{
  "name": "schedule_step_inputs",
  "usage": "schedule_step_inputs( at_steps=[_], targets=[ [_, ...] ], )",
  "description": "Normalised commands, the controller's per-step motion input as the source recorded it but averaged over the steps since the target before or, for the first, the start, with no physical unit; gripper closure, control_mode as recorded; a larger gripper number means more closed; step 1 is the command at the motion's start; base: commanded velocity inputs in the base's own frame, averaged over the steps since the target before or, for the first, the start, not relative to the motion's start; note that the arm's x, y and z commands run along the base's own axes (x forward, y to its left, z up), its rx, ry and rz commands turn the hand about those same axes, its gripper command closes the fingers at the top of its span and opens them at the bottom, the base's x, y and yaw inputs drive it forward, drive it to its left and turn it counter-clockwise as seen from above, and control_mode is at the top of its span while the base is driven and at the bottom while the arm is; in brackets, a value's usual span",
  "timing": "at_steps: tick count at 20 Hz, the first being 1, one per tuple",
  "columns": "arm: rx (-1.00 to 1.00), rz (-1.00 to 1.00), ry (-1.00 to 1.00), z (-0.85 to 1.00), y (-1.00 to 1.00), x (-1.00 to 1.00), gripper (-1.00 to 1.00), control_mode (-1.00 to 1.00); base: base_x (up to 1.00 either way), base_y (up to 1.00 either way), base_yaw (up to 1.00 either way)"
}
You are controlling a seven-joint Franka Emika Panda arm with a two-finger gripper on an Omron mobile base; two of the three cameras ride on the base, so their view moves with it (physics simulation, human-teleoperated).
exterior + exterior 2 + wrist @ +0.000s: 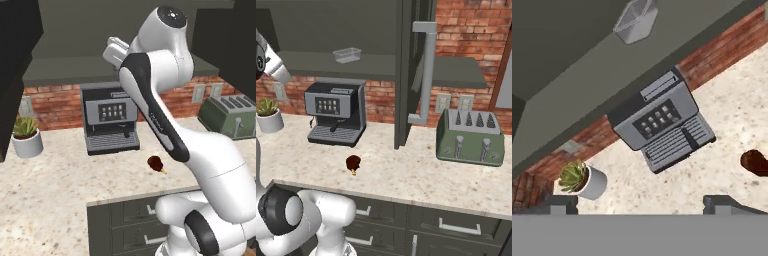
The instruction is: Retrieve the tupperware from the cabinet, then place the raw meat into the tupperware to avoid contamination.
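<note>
The tupperware (347,55), a small clear-grey container, sits on the lower shelf inside the open cabinet (406,75). In the hand view the tupperware (636,20) lies at the top, far ahead of my gripper (643,205), whose fingertips (562,204) stand wide apart with nothing between them. The raw meat (353,163), a dark reddish drumstick, lies on the counter in front of the coffee machine; it is the raw meat (156,163) beside my forearm and the raw meat (757,162) at the right edge. My gripper (114,49) is raised at shelf height above the coffee machine.
A grey coffee machine (336,112) stands against the brick wall under the shelf. A potted plant (267,116) sits to its left and a green-grey toaster (471,136) to the right. The open cabinet door with its silver handle (426,75) juts over the counter (406,175).
</note>
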Motion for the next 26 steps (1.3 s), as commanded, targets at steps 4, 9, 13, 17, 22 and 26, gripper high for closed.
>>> schedule_step_inputs(
  at_steps=[4, 9, 13, 17, 22, 26],
  targets=[
    [-0.44, 0.28, -0.17, 0.07, -0.56, 0.0, -1.0, -1.0, 0.0, 0.0, 0.0],
    [-0.52, 0.23, -0.1, 0.09, -0.37, 0.01, -1.0, -1.0, 0.0, 0.0, 0.0],
    [-0.54, 0.18, -0.1, 0.0, -0.2, 0.0, -1.0, -1.0, 0.0, 0.0, 0.0],
    [-0.32, 0.1, -0.14, 0.27, -0.01, 0.01, -1.0, -1.0, 0.0, 0.0, 0.0],
    [-0.15, 0.06, -0.01, 0.23, 0.0, 0.22, -1.0, -1.0, 0.0, 0.0, 0.0],
    [-0.11, 0.0, 0.0, -0.14, -0.04, 0.29, -1.0, -1.0, 0.0, 0.0, 0.0]
  ],
)
